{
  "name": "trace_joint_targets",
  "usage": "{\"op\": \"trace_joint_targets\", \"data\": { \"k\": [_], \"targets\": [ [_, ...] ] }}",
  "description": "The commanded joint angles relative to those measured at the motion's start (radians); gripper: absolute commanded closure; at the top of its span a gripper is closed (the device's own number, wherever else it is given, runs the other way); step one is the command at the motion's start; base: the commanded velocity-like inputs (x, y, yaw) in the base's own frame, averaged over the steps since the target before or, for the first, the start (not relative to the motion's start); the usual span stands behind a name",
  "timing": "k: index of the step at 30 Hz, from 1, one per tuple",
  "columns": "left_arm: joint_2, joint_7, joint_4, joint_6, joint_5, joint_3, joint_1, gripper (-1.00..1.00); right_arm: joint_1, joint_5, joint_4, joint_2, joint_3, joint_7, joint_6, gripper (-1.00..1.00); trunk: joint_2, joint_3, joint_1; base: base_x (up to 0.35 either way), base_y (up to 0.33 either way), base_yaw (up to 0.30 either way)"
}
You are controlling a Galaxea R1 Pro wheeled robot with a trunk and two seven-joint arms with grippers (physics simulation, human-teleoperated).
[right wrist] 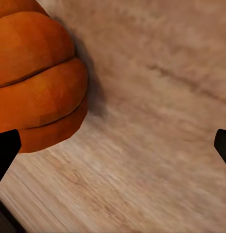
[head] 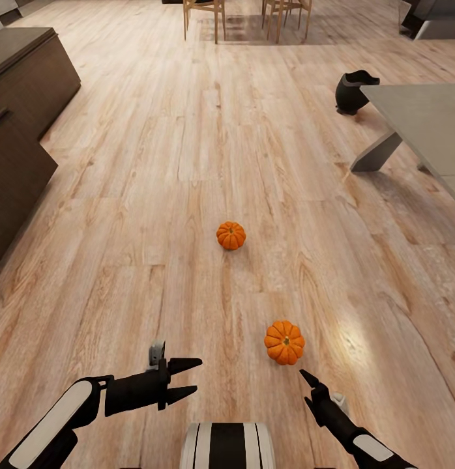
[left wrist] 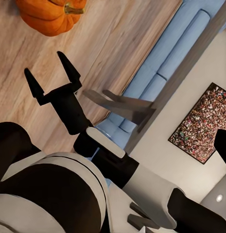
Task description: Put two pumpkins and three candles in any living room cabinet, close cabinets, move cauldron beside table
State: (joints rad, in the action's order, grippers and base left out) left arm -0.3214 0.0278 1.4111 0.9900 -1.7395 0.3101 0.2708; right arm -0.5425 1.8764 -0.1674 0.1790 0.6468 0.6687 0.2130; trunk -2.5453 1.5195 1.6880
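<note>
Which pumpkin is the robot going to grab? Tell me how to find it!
Start at the big wood-plank floor and look down to the robot's right gripper, whose jaws are open. The near pumpkin sits on the floor just ahead of it. The other pumpkin lies farther off, in the middle of the floor, away from both arms.

head: high, looking down at floor | wrists: close, sharing near pumpkin

A: Table cut off at the right edge; cauldron partly behind it.
B: Cabinet cropped left. Near pumpkin cropped in right wrist view.
</note>
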Motion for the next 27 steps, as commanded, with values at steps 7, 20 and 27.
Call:
{"op": "trace_joint_targets", "data": {
  "k": [7,20,27],
  "targets": [
    [-0.001,0.003,0.000,0.001,0.000,0.001,0.001,-1.00,0.000,0.010,0.000,0.000,0.006,0.027,0.003,-1.00,0.000,0.001,0.000,0.093,0.061,0.000],
    [0.000,0.003,0.000,0.001,0.001,0.001,0.001,-1.00,0.000,0.010,0.010,-0.001,0.005,0.037,-0.001,-1.00,0.000,0.001,0.000,0.093,0.022,0.000],
    [0.000,0.003,0.000,0.001,0.001,0.001,0.001,-1.00,0.000,0.009,0.012,-0.001,0.005,0.037,-0.002,-1.00,0.000,0.001,0.000,0.020,0.004,0.000]
  ]
}}
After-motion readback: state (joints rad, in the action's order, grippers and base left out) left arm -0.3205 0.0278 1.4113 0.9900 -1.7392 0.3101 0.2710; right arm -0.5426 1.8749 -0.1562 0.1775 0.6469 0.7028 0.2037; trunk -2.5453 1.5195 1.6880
